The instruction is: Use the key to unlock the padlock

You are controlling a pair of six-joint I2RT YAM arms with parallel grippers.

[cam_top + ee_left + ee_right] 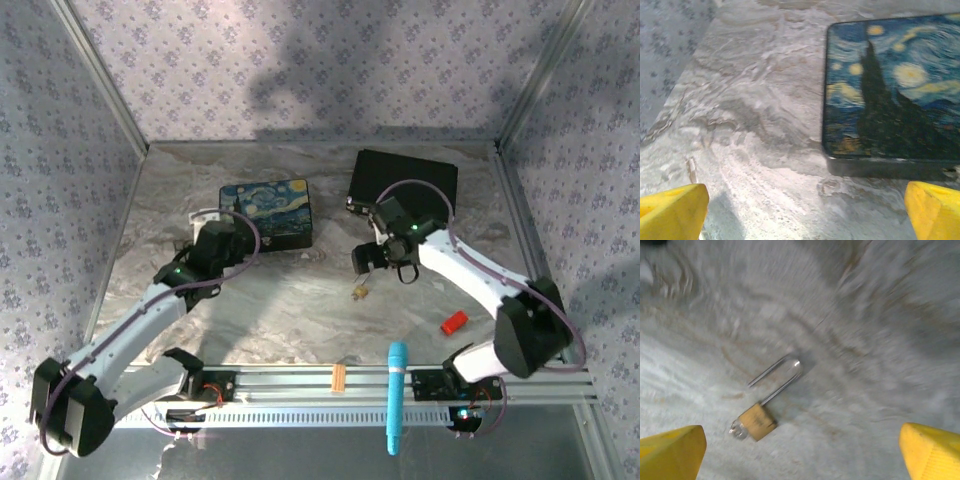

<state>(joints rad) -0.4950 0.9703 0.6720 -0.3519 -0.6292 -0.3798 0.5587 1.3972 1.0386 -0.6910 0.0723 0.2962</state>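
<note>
We see padlock flat on desk below right tool, spread wide; left tool likewise, facing tin.

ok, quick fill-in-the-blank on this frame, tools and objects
1. The left tool and right tool are both ____.
2. The padlock lies before the ____ tool.
3. The starry tin sits ahead of the ____ tool.
4. The small block by the right arm's base is ____.
Missing: open; right; left; red.
</note>
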